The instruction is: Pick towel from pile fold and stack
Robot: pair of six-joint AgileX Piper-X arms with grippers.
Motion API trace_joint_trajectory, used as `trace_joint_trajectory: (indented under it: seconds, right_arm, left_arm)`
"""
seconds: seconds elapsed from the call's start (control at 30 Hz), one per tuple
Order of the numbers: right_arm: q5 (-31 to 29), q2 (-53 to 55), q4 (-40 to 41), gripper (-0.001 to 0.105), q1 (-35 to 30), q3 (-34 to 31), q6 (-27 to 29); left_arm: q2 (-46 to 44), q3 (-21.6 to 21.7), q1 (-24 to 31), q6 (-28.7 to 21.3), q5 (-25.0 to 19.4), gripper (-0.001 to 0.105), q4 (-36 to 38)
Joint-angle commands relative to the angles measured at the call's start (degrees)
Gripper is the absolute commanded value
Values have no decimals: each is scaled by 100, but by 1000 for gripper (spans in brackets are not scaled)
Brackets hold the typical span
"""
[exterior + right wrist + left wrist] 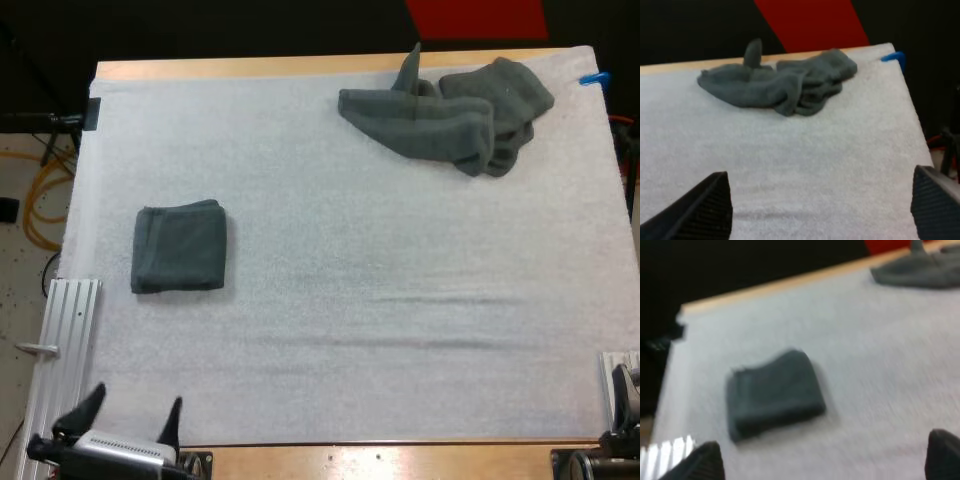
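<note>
Towel pile [450,112]: dark grey-green, crumpled, several layers lapped over one another, one corner poking up; lies at the far right corner of the mat [350,320], close to its far edge; neither arm touches it.

Folded towel [180,247]: one neat square on the mat's left half, well apart from the pile; we take it as the foot of the stack.

Left gripper [136,402]: at the mat's near left corner; fingers spread wide; holds nothing.

Right gripper [820,210]: at the mat's near right side, facing the pile; fingers wide apart; empty.

Step in hand, as we judge it: fetching one towel from the pile; we would send the right gripper, being nearer, to the upstanding corner, pinch a single layer there, and lift slowly so the rest drops away; a deep grab risks dragging two at once.

Surface: white mat, faintly rippled along its near half, over a wooden table [400,460]; metal rail [65,340] beside the mat's left edge; yellow cable [40,200] on the floor beyond that.
</note>
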State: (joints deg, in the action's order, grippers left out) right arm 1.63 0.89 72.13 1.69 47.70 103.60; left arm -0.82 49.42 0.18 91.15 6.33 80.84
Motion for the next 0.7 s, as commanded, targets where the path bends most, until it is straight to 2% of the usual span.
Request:
trace_joint_trajectory:
  seconds: [0.0, 0.03, 0.1, 0.27, 0.37, 0.53, 0.67]
  right_arm:
    - [-55, 226, -7, 71, -9, -41, 81]
    - [-43, 226, -7, 71, -9, -71, 81]
    - [-37, 226, -102, 71, -9, -128, 81]
    - [11, 217, -389, 71, -9, -279, 81]
    - [67, 216, -519, 71, -9, -421, 81]
    - [228, 216, -975, 71, -9, -812, 124]
    - [228, 216, -1473, 71, -9, -1054, 165]
  left_arm:
    - [-828, 14, 2, 60, 4, 77, 402]
    - [-804, 54, 24, 50, 0, 77, 668]
    - [-816, 55, 42, 24, -47, 77, 755]
    - [-816, -22, 47, 1, -53, 77, 195]
    - [-803, -230, 47, 1, -53, 77, -328]
    - [-792, -895, 47, 31, -53, 77, -1428]
    - [-794, -1350, 47, 31, -53, 77, -1962]
